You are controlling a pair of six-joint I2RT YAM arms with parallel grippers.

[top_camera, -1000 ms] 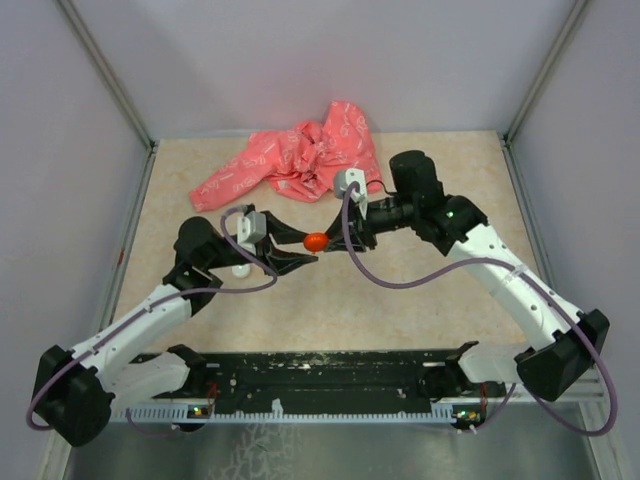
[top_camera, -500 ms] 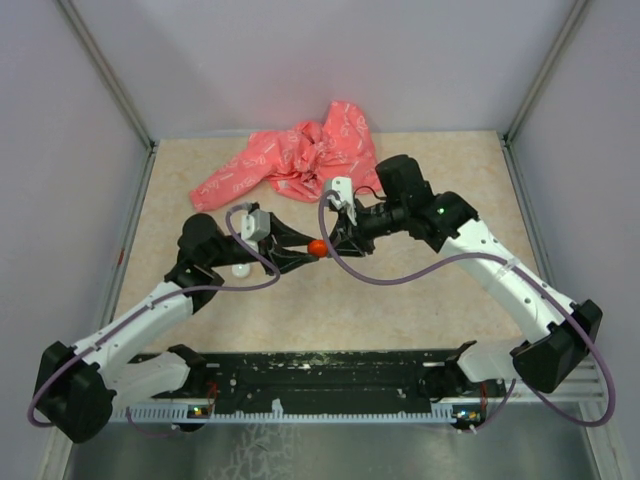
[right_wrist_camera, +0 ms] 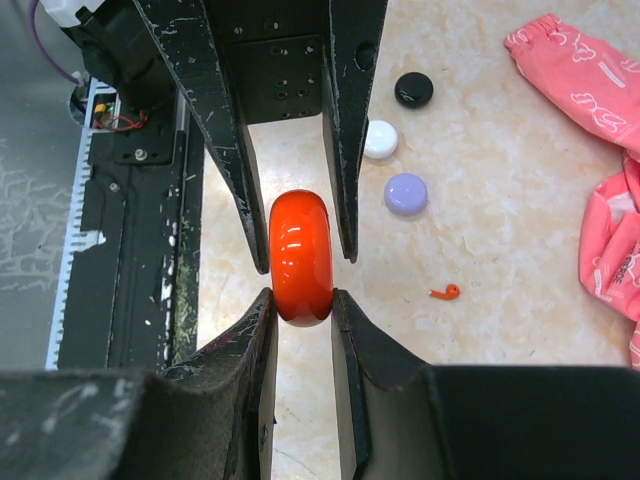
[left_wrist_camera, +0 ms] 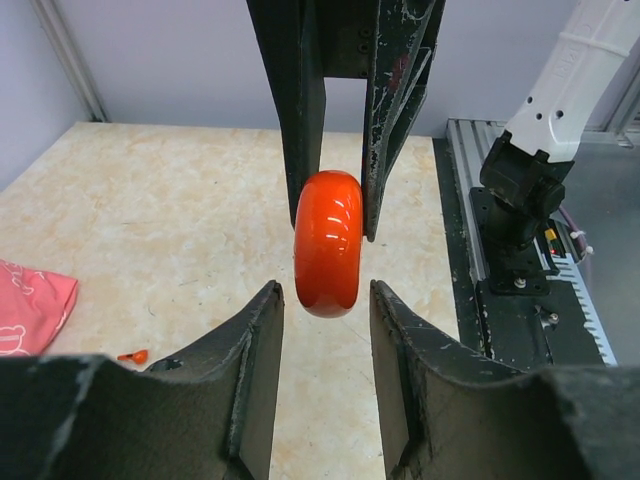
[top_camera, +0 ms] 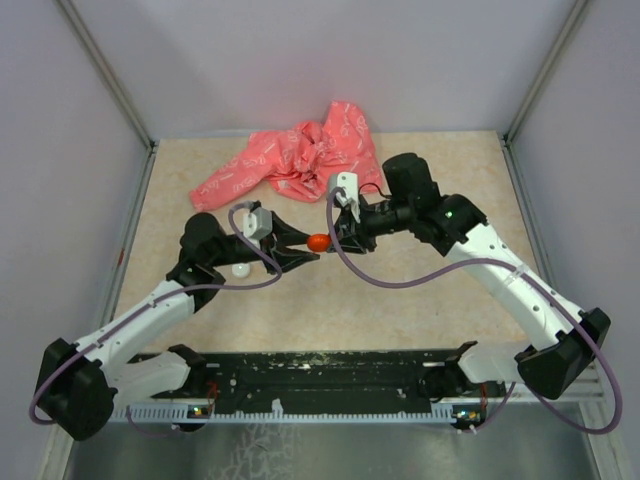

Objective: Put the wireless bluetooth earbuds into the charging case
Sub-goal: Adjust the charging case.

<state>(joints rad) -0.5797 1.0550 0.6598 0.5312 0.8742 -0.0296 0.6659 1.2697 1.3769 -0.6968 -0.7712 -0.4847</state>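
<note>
The charging case point(top_camera: 318, 241), a glossy red-orange disc, is held on edge above the table. My right gripper point(top_camera: 331, 237) is shut on it; in the right wrist view its fingertips point(right_wrist_camera: 300, 297) clamp the lower end of the case point(right_wrist_camera: 300, 255). My left gripper point(top_camera: 304, 249) faces it, open. In the left wrist view the case point(left_wrist_camera: 328, 243) hangs just between my left fingertips point(left_wrist_camera: 325, 292), with a gap on each side. One tiny red earbud point(right_wrist_camera: 445, 292) lies on the table; it also shows in the left wrist view point(left_wrist_camera: 133, 355). The other earbud is out of view.
A crumpled pink printed cloth point(top_camera: 300, 160) lies at the back. A white disc point(right_wrist_camera: 380, 139), a lavender disc point(right_wrist_camera: 406, 193) and a black disc point(right_wrist_camera: 413, 89) lie near the left arm. The black base rail point(top_camera: 320, 375) runs along the near edge.
My right gripper kept the case about where it was. My left gripper stayed at about the same height and now brackets the case's end.
</note>
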